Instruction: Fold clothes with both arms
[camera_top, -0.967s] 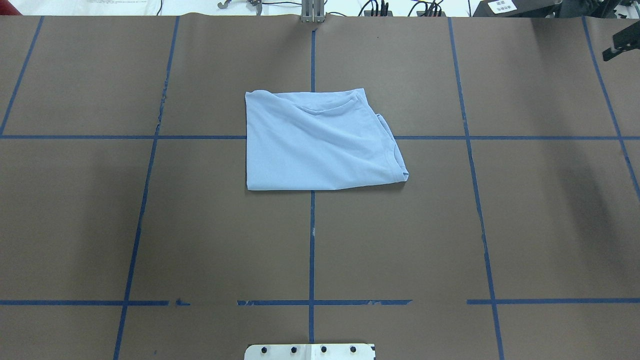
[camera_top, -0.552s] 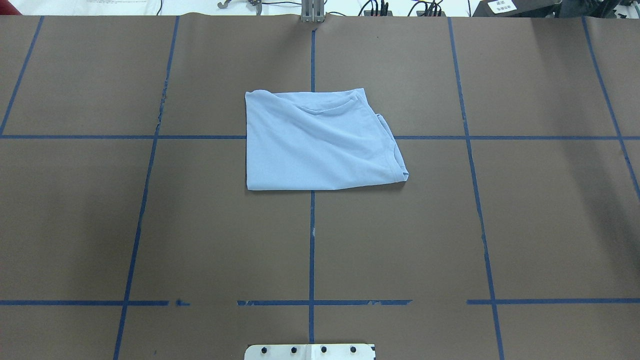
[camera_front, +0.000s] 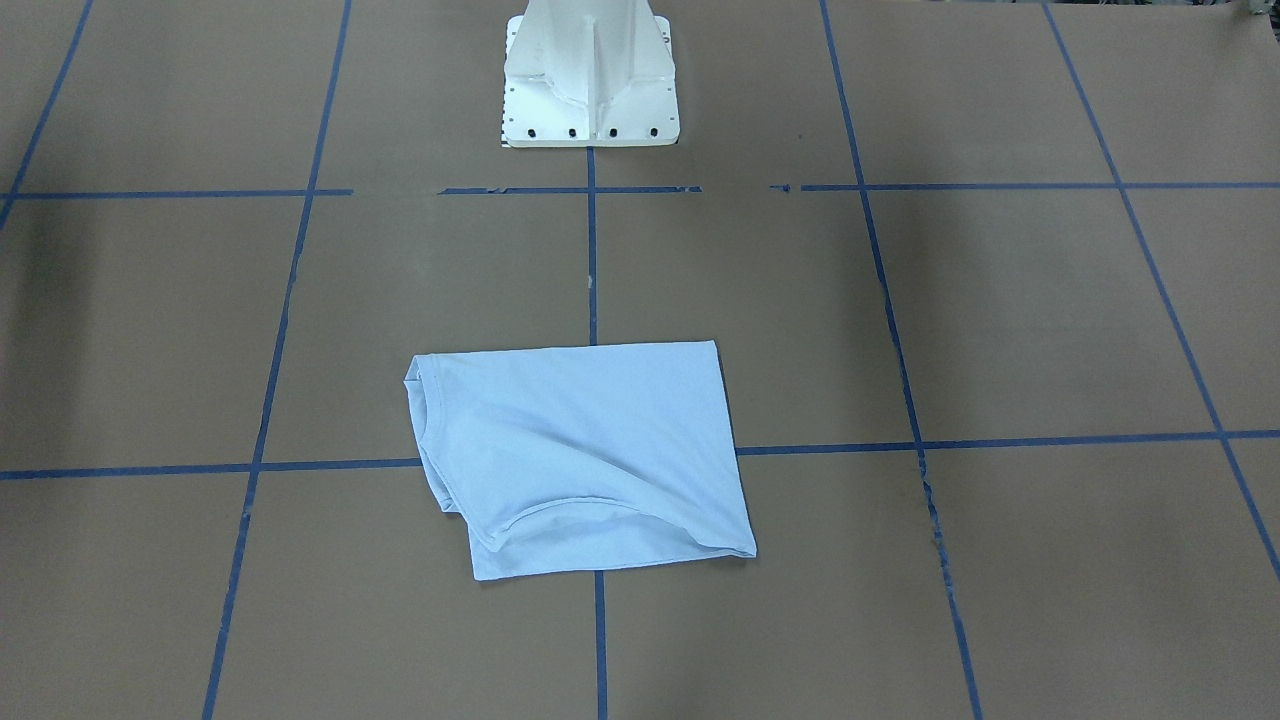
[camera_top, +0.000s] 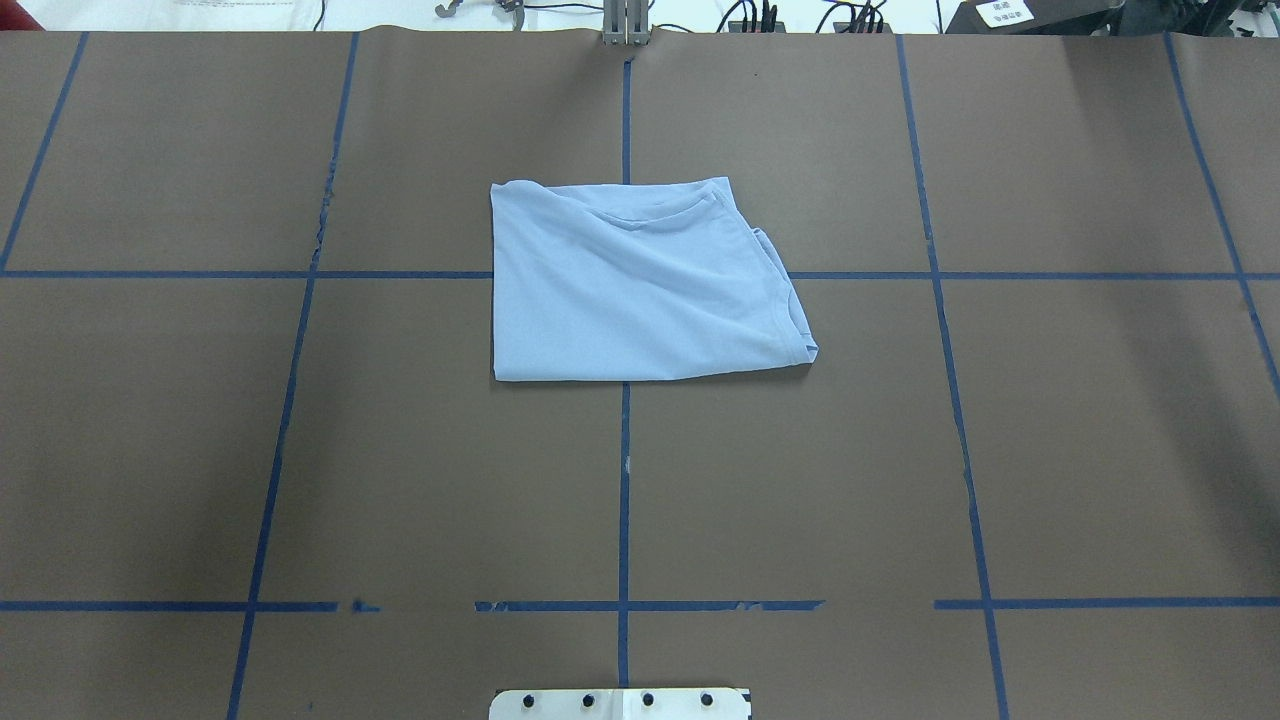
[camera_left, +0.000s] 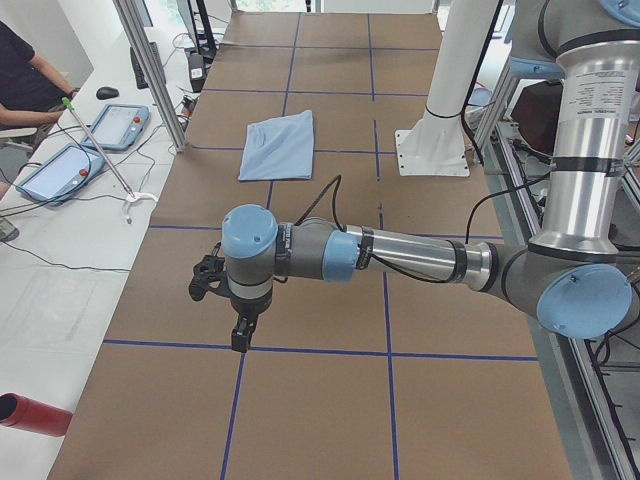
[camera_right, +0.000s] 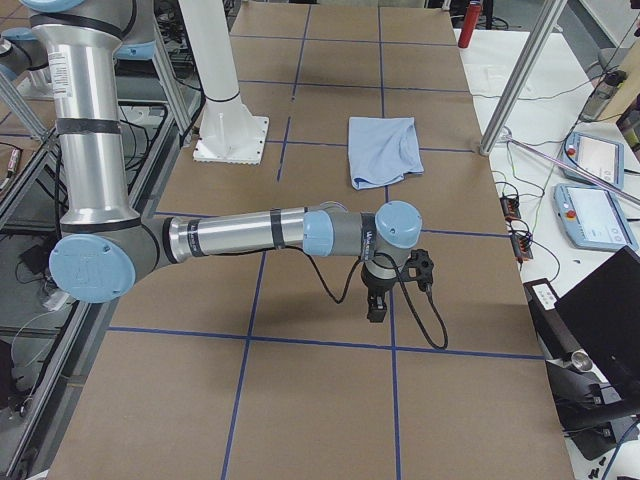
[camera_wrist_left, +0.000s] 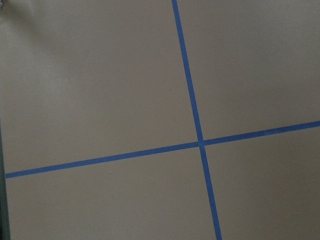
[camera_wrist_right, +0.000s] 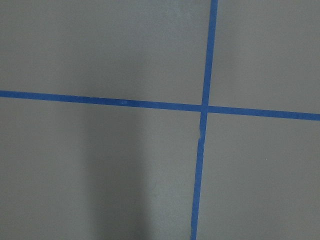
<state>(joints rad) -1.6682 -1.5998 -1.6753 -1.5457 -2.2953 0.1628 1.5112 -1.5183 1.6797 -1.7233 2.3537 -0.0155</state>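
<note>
The clothes are one light blue T-shirt (camera_top: 640, 290), folded into a rough rectangle at the table's middle, with its collar at the top edge in the overhead view. It also shows as T-shirt (camera_front: 580, 460), T-shirt (camera_left: 278, 145) and T-shirt (camera_right: 382, 150). Both arms are stretched out over the table on either side, away from it. The left gripper (camera_left: 240, 335) hangs over bare table in the exterior left view, the right gripper (camera_right: 376, 310) likewise in the exterior right view. I cannot tell whether either is open or shut. Both wrist views show only brown table and blue tape.
The white pedestal base (camera_front: 590, 90) stands at the robot's edge of the brown table (camera_top: 300, 450) gridded with blue tape. A seated person (camera_left: 25, 70), teach pendants (camera_left: 120, 125) and a red cylinder (camera_left: 35, 415) lie along a side bench. Metal posts (camera_right: 520, 70) rise at the table's edge.
A black part of the right arm at the overhead view's upper right edge has moved out of sight. The T-shirt has not moved.
</note>
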